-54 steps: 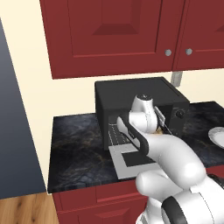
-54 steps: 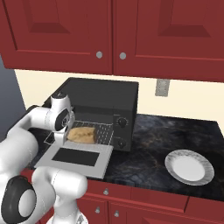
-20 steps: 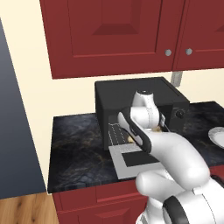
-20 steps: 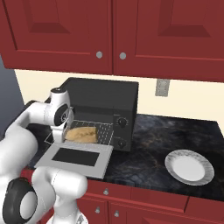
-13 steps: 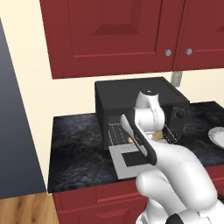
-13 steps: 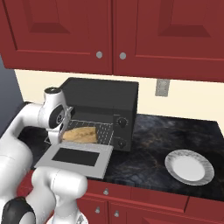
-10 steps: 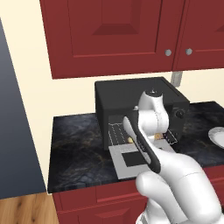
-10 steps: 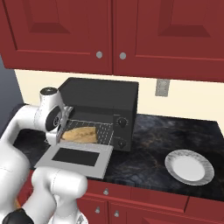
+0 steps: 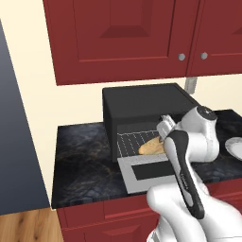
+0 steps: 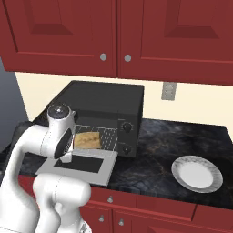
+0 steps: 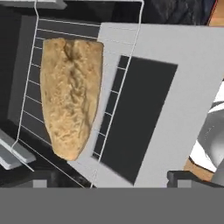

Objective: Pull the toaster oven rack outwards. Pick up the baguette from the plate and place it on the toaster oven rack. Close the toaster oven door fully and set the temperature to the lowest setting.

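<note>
Hand (image 11: 109, 177) spread wide, holding nothing, its 2 fingertips (image 11: 41, 177) poking up at the bottom edge of the hand view. Over the last 3 seconds it has lifted up and back off the baguette (image 11: 72, 94), which stays put right under it on the toaster oven rack (image 11: 30, 65). In the left base view the hand (image 9: 166, 128) hangs just above the loaf (image 9: 152, 146); in the right base view the forearm covers only the left part of the oven mouth and the baguette (image 10: 86, 139) shows just beyond it.

Rack is pulled out partway, its front edge overhanging the dropped toaster oven door (image 11: 183, 87), which lies flat open below and toward the robot from the hand. Baguette lies along the rack, inside the wire frame, nothing touching it.

Meaning for the task: rack pull and bread placement look done; the plate (image 10: 196, 173) on the countertop (image 10: 154, 150) far off to the robot's right of the hand is bare. Left to do: door shut, then temperature knob. The rack sticking out over the door may block closing, so it likely needs to slide back in, my guess only. The 2 knobs (image 10: 125, 127) sit on the toaster oven (image 10: 104, 102) panel to the right of the hand, untouched; which one is temperature I cannot tell.
</note>
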### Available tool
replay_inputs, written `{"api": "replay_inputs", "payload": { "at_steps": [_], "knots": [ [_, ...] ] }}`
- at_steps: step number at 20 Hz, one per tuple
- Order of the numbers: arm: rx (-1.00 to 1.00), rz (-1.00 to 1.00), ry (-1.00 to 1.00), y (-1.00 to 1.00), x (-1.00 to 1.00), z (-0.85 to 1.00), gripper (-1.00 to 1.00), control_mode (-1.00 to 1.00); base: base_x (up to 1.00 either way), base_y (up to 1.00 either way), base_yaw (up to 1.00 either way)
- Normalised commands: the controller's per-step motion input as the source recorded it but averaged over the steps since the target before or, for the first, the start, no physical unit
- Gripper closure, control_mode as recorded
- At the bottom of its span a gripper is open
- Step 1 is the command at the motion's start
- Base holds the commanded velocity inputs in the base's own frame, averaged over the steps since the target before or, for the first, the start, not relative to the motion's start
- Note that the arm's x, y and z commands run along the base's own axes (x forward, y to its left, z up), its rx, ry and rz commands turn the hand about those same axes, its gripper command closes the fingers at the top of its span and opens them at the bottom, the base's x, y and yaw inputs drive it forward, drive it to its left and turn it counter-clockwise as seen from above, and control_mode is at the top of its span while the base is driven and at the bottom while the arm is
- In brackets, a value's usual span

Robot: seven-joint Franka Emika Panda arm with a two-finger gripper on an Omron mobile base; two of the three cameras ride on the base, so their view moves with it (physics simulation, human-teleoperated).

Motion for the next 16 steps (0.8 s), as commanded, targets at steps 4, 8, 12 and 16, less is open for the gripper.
{"api": "replay_inputs", "payload": {
  "at_steps": [4,8,12,16],
  "knots": [
    [-0.08,0.5,-0.09,-0.34,-0.09,0.32,-1.0,-1.0,0.0,0.0,0.0],
    [-0.35,0.62,0.0,-0.01,-0.35,0.39,-1.0,-1.0,0.0,0.0,0.0],
    [-0.44,0.59,0.0,-0.03,-0.31,0.15,-1.0,-1.0,0.0,0.0,0.0],
    [-0.23,0.38,-0.04,-0.44,-0.04,-0.29,-1.0,-1.0,0.0,0.0,0.0]
  ]
}}
